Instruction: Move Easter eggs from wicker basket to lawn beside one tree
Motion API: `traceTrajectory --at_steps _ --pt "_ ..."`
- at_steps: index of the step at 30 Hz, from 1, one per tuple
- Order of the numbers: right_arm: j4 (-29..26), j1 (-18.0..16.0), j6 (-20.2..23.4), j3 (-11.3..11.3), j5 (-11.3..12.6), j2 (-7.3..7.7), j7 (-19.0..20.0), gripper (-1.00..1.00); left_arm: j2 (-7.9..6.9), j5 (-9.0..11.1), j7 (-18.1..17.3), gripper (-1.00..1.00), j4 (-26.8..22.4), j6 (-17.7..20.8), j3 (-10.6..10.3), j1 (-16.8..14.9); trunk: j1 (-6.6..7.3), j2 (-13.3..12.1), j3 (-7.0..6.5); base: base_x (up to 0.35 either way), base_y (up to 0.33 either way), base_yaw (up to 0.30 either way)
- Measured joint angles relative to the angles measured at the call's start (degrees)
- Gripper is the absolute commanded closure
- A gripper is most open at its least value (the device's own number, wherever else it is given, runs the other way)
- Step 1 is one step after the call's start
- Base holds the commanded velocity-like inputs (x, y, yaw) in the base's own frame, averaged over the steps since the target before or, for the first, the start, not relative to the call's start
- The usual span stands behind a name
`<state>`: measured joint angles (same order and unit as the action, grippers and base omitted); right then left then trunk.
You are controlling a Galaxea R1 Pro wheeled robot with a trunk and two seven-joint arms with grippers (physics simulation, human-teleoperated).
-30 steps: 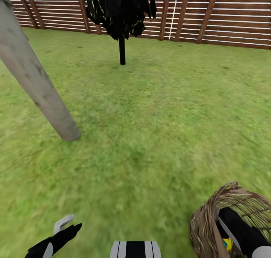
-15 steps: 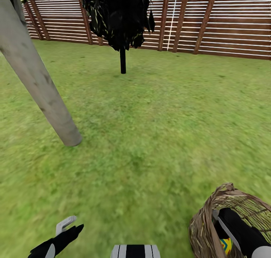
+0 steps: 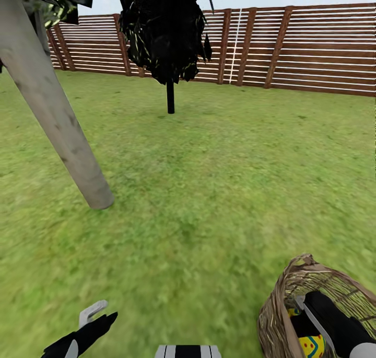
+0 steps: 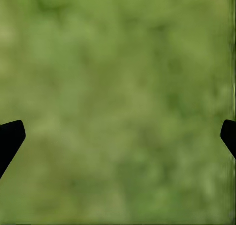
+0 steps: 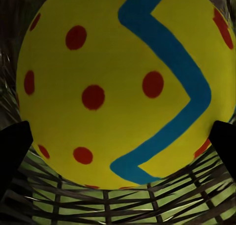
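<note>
The wicker basket [image 3: 277,316] stands on the lawn [image 3: 209,191] at the lower right of the head view, and my right arm [image 3: 334,321] reaches down into it. One Easter egg [image 3: 312,346], yellow with a blue zigzag, shows inside beside the arm. In the right wrist view my right gripper [image 5: 118,146] is open, its dark fingertips [image 5: 12,151] on either side of a yellow egg [image 5: 108,77] with red spots lying on the woven bottom. My left gripper [image 3: 96,316] hangs open over bare grass [image 4: 118,87].
A tree with a pale grey-tan trunk [image 3: 57,123] slants across the left of the head view, its base in the grass ahead to the left. Farther off stands an all-black tree [image 3: 169,86]. A brown slat fence [image 3: 313,49] closes the garden behind.
The head view has tilted upward, so trunk, black tree and fence sit lower and sky shows. More of the egg shows inside the basket. Both arms keep their places.
</note>
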<state>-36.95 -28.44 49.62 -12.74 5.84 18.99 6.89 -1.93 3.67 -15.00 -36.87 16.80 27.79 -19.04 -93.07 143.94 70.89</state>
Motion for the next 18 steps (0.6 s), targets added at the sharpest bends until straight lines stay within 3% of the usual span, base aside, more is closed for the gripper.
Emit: traceTrajectory --at_steps 4,18 --pt "0.4 0.0 0.0 0.0 0.0 0.00 0.0 1.00 0.84 0.0 0.0 -1.00 0.0 0.0 0.0 0.0 0.10 -0.1 -0.89 0.000 0.000 0.000" --pt "0.5 0.0 0.0 0.0 0.0 0.00 0.0 1.00 1.02 -0.1 0.1 -1.00 0.1 0.0 0.0 0.0 0.46 -0.2 -3.99 0.000 0.000 0.000"
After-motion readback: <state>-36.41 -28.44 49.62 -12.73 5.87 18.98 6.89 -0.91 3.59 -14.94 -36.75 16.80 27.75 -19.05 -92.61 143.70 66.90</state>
